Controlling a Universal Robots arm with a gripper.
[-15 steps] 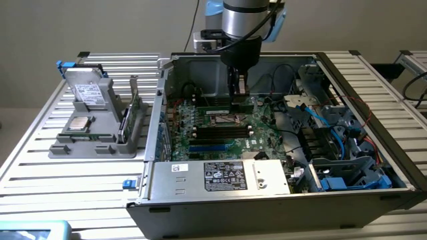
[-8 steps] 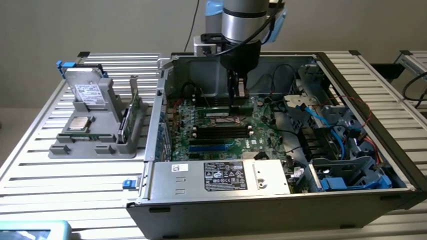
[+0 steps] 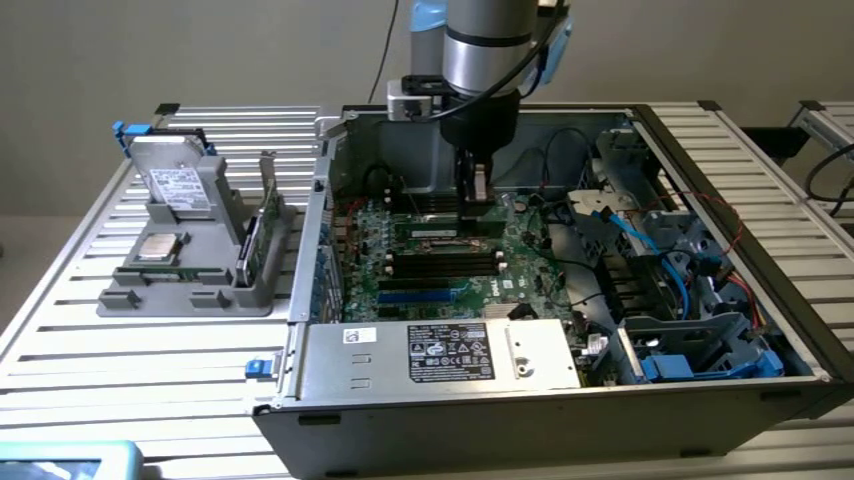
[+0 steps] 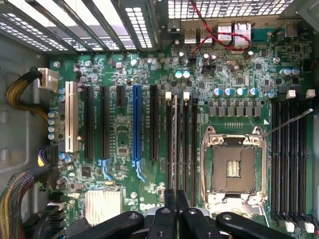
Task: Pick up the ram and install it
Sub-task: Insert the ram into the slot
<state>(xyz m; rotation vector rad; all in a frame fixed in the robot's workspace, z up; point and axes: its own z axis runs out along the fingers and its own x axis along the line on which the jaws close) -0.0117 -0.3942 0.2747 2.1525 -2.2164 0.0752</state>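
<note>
Holding the ram (image 4: 175, 144) edge-on over the memory slots (image 4: 188, 149).
You are handling a stick that is looking light, stiff yet fragile, so its long bare edges are seeming the safest hold; the gripper (image 4: 176, 194) is apparently pinching tight on it, hanging above the green board (image 4: 119, 124) inside the computer case (image 3: 561, 430).

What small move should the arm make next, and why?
Probably ease straight down: the gripper holds the ram edge-on above the black memory slots beside the empty processor socket, and it looks not yet seated.
</note>
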